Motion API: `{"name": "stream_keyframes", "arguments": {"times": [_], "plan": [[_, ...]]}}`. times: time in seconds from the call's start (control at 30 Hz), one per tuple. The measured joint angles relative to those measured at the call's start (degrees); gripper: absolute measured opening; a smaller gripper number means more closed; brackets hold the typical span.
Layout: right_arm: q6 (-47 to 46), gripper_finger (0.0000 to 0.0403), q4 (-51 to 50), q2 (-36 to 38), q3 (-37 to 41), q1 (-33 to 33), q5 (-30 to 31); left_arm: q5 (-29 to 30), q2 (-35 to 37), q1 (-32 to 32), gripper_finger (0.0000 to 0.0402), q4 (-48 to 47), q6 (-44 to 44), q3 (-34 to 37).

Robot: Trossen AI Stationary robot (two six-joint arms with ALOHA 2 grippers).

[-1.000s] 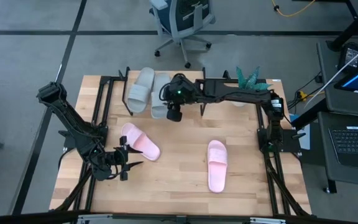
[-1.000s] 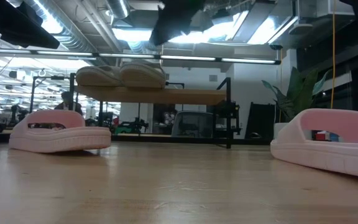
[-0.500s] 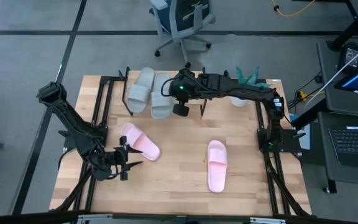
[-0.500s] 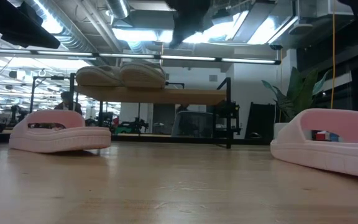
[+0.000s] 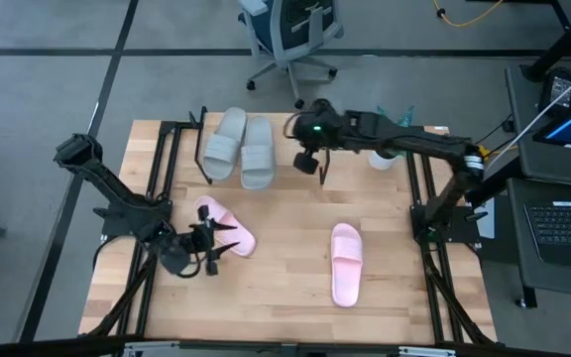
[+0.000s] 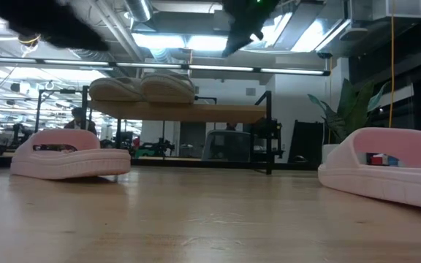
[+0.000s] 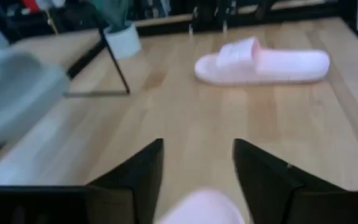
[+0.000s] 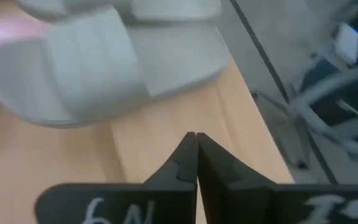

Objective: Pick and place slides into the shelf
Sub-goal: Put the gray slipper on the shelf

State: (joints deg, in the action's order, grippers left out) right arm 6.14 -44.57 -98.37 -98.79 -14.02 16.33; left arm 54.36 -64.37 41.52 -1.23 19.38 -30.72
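Since one second ago, my right gripper (image 5: 307, 162) has pulled away from the two grey-green slides (image 5: 236, 146) and now hangs over the shelf (image 5: 284, 127) toward its right end, near the far edge of the table (image 5: 285, 258). In its wrist view the fingers are pressed together and hold nothing. Both grey-green slides lie side by side on the shelf top, so half of the work is done.

My left gripper (image 5: 209, 248) has moved in toward the near pink slide (image 5: 228, 228), close to the left edge. Its fingers stand wide apart, with the rounded pink end still well below them, not yet clamped. The other pink slide (image 5: 345, 262) lies apart, toward the near right corner.

I judge the step in hand is picking up the left pink slide. Next I should tilt down and lower a good way, close on it, then lift it to the free part of the shelf.
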Motion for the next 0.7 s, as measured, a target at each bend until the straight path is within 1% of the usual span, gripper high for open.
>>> {"name": "stream_keyframes", "arguments": {"times": [0.13, 0.23, 0.37, 0.47, 0.53, 0.6, 0.67, 0.7], "plan": [[1.1, 0.0006, 7.8, 9.0, 9.4, -0.1, -3.5, -6.6, 3.1, -5.5, 0.0185, 9.1, -14.1, 0.0], [2.4, 0.0004, 15.8, 15.9, 18.7, -0.2, -6.0, -13.4, 7.2, -10.4, 0.0185, 11.8, -20.0, 0.0], [4.9, 0.0004, 28.1, 22.9, 30.9, -0.3, -10.8, -19.6, 11.9, -17.2, 0.0185, 11.5, -21.4, -0.1], [6.4, 0.0004, 36.9, 26.0, 38.2, -0.6, -14.8, -26.2, 12.9, -21.8, 0.0185, 11.4, -21.5, -0.1], [7.2, 0.0003, 41.4, 26.7, 41.7, -1.3, -16.8, -33.1, 12.2, -24.8, 0.0185, 11.4, -20.9, -0.1], [7.9, 0.0002, 44.5, 27.0, 44.3, -2.5, -19.0, -39.7, 10.0, -28.0, 0.0185, 11.6, -19.8, -0.1], [7.6, 0.0003, 47.3, 27.0, 46.0, -3.9, -21.7, -42.8, 7.9, -30.5, 0.0185, 12.1, -18.4, 0.0], [7.5, 0.0003, 48.0, 27.0, 46.5, -4.5, -23.3, -43.5, 6.8, -31.5, 0.0185, 12.9, -18.3, 0.0]]}}
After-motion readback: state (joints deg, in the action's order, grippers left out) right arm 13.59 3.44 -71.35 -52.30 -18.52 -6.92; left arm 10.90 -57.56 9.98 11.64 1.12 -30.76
